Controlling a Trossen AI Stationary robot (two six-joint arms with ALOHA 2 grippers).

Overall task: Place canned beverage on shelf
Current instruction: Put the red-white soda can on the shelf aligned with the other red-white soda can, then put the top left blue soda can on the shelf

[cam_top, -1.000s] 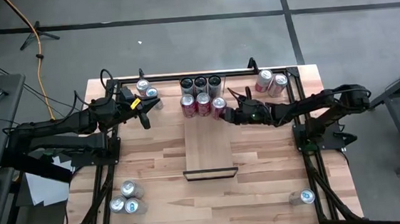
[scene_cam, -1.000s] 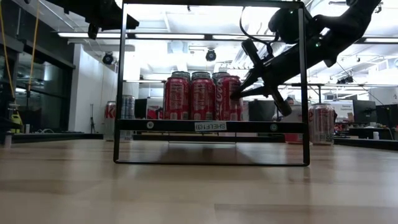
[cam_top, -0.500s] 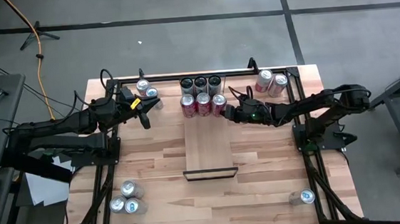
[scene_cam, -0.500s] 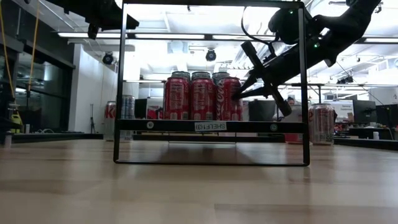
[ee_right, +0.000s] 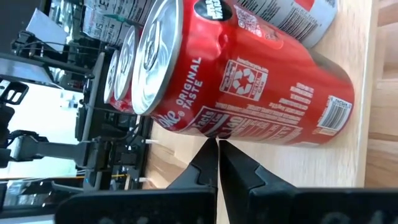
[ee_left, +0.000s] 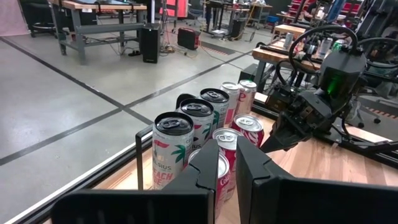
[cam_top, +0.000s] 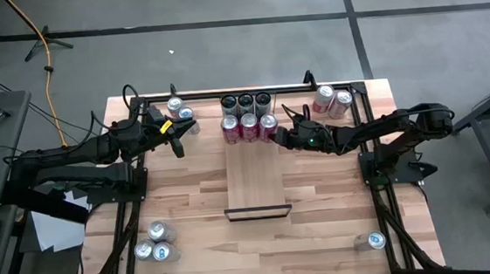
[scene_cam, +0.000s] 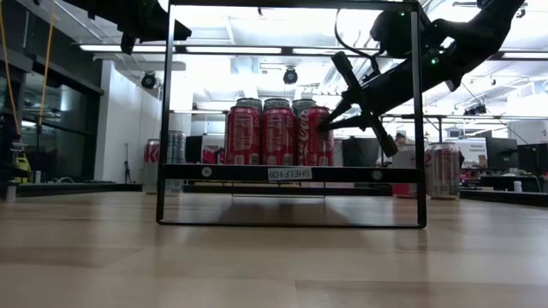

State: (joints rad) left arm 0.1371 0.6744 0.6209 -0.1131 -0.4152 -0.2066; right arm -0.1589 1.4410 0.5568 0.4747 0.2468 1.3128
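The shelf carries six cans at its far end. The right hand, closed and empty, touches the red can there. The left hand, closed and empty, hovers left of the shelf.

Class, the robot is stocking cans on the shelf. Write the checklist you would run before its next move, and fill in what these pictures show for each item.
1. Right end effector shut, beside the red can: ok.
2. Can released, not gripped: ok.
3. Can upright in row on the shelf: ok.
4. Fingertips apart from can: cannot tell.
5. Left end effector shut, waiting left of the shelf: ok.
6. Free shelf space for more cans: ok.
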